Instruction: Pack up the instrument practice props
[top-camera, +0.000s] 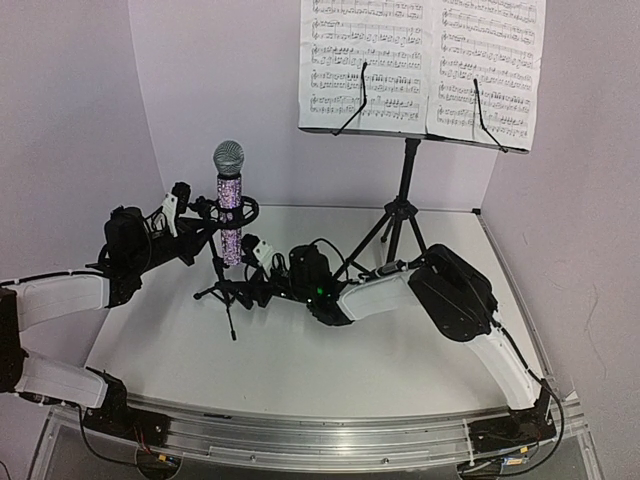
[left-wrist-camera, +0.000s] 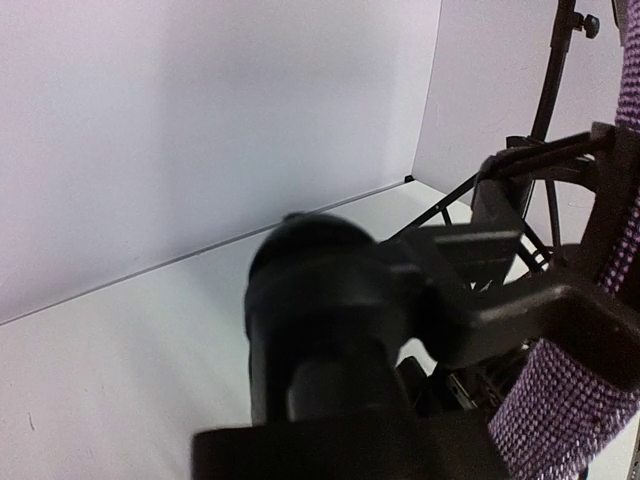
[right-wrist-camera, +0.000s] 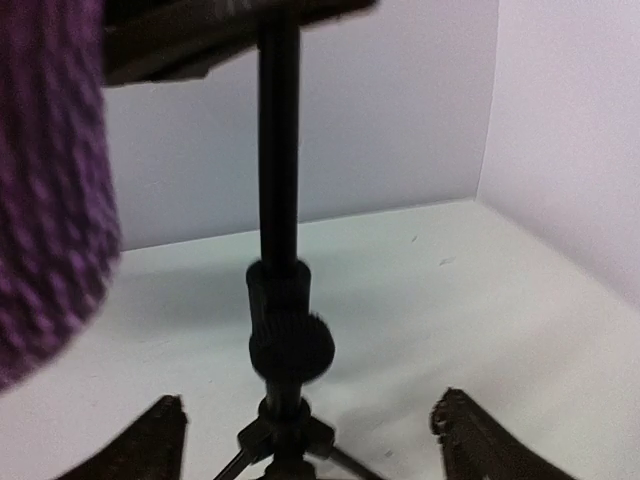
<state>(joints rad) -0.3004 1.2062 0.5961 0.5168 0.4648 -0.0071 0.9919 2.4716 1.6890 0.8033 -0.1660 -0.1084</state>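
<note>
The glittery purple microphone (top-camera: 229, 205) stands upright in the clip of the small black mic stand (top-camera: 226, 292) on the table. My left gripper (top-camera: 207, 213) is at the clip beside the microphone; in the left wrist view a blurred black knob (left-wrist-camera: 320, 320) fills the jaw area and the microphone (left-wrist-camera: 570, 400) is at the right. My right gripper (right-wrist-camera: 312, 440) is open, its fingertips (right-wrist-camera: 162, 440) either side of the stand's post (right-wrist-camera: 285, 330) near the tripod legs, not touching. The tall music stand (top-camera: 402, 215) holds white sheet music (top-camera: 420, 65) at the back.
White walls enclose the table on the left, back and right. The music stand's tripod legs (top-camera: 372, 240) spread just behind my right arm (top-camera: 380, 295). The mic stand's legs (top-camera: 232, 318) reach toward the table's near side.
</note>
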